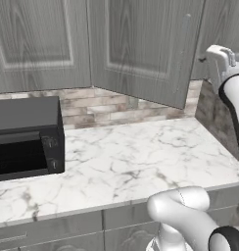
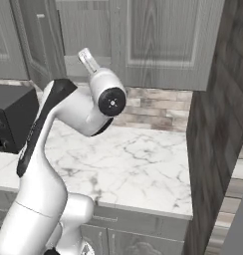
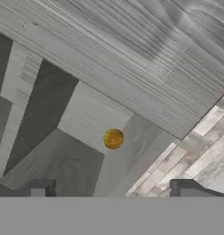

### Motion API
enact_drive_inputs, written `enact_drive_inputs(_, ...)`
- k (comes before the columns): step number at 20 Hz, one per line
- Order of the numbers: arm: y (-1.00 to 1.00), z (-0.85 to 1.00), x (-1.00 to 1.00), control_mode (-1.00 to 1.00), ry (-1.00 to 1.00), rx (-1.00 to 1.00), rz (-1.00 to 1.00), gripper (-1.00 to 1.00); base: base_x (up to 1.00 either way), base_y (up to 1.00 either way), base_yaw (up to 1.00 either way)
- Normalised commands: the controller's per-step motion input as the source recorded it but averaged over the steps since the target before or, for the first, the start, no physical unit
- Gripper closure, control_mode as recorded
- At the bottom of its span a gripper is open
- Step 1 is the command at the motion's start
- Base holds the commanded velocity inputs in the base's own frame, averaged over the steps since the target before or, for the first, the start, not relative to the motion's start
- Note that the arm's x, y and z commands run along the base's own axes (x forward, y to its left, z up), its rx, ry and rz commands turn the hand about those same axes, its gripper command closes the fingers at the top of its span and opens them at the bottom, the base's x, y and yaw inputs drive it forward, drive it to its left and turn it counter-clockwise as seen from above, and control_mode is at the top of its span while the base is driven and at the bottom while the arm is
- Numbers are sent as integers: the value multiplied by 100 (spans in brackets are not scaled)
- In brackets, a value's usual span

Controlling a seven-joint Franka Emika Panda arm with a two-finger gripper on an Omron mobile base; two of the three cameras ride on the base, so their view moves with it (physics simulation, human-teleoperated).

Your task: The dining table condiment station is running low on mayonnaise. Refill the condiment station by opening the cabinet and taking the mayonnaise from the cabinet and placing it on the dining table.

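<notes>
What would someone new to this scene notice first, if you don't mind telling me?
Probably the cabinet door, swung open over the marble counter, with its slim bar handle toward the right edge. Next the black microwave at the counter's left end. In the hand view, a small round orange-yellow item sits inside the grey cabinet, above the open gripper.

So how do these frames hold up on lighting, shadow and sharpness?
Left base view: flat, even light, no glare on the marble counter, slightly soft; the microwave front is dark. Right base view: the arm casts no visible shadow on the counter. Hand view: rolled, the cabinet interior is dim, wood grain smeared; the round orange-yellow item reads clearly.
</notes>
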Motion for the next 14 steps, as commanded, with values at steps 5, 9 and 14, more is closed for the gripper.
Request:
enact_drive_inputs(5, 55, -33, 95, -100, 27, 18, 35, -100, 0, 0, 0)
enact_drive_inputs(9, 90, -27, 25, -100, 20, 6, 34, -100, 0, 0, 0)
enact_drive_inputs(14, 100, -14, -56, -100, 2, 0, 28, -100, 0, 0, 0)
